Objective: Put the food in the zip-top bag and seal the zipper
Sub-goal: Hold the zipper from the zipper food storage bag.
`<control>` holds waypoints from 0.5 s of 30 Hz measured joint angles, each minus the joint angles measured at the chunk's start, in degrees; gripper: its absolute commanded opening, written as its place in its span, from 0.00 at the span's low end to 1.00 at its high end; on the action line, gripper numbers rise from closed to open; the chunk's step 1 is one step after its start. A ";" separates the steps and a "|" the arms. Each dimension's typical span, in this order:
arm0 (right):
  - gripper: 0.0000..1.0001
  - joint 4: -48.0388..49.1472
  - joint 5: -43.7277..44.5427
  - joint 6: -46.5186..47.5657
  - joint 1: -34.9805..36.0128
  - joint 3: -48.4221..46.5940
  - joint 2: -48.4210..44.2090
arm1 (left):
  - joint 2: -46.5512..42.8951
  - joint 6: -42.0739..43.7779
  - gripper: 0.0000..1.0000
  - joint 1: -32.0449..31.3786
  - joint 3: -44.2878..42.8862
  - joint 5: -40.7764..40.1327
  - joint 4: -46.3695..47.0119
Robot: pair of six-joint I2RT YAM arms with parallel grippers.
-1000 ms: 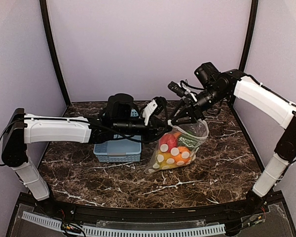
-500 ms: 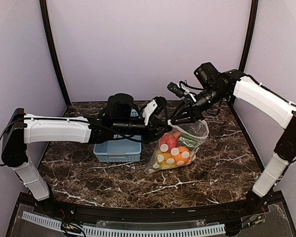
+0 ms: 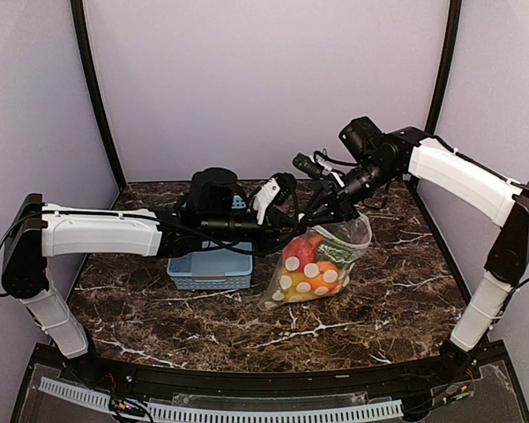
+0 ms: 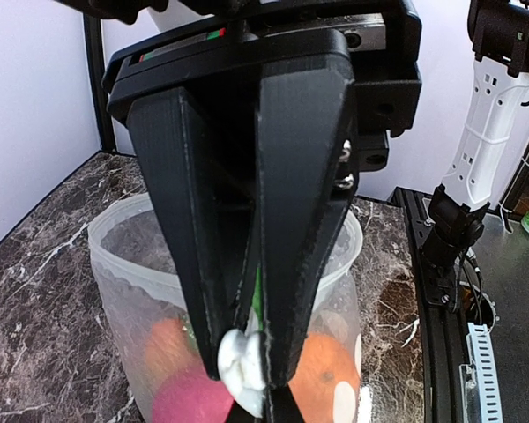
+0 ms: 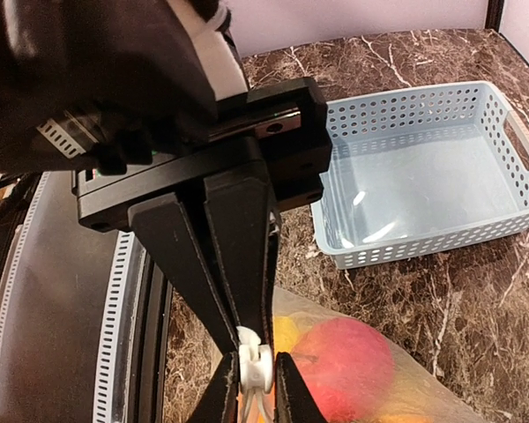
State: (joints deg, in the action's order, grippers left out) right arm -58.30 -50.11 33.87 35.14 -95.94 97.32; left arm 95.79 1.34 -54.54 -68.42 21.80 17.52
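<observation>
The zip-top bag (image 3: 344, 238), clear with white dots, leans upright on the marble table with food (image 3: 310, 269) inside. A red apple (image 5: 348, 366) and an orange (image 4: 322, 374) show through the plastic. The bag's rim (image 4: 115, 256) bows apart in an oval. At its raised left corner sits a small white piece (image 5: 257, 370) on the zipper edge. My left gripper (image 3: 295, 231) is shut, pinching the bag edge there. My right gripper (image 5: 257, 392) meets it tip to tip, its fingertips (image 5: 293, 388) pressed against both sides of the white piece.
A light-blue slotted basket (image 3: 210, 280) stands on the table under my left forearm, left of the bag. The right arm's base (image 4: 450, 229) and the black rail (image 3: 247, 381) line the near edge. Purple walls close in the back and both sides.
My right gripper has edged left toward the left gripper and its jaws have narrowed onto the white piece. The left arm and the bag have stayed put.
</observation>
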 measured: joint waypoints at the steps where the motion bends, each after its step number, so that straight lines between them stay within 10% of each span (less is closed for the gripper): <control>1: 0.16 -0.02 -0.07 -0.04 0.02 -0.04 0.07 | -0.04 -0.04 0.01 0.00 0.02 -0.02 -0.02; 15: 0.10 -0.04 -0.55 -0.15 0.02 -0.70 0.09 | -0.24 -0.11 0.01 0.00 0.02 -0.17 0.00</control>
State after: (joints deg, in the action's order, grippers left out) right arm -58.35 -50.65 33.71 35.16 -96.64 97.41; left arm 95.55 1.23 -54.54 -68.40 21.63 17.52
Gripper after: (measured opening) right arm 0.159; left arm 0.010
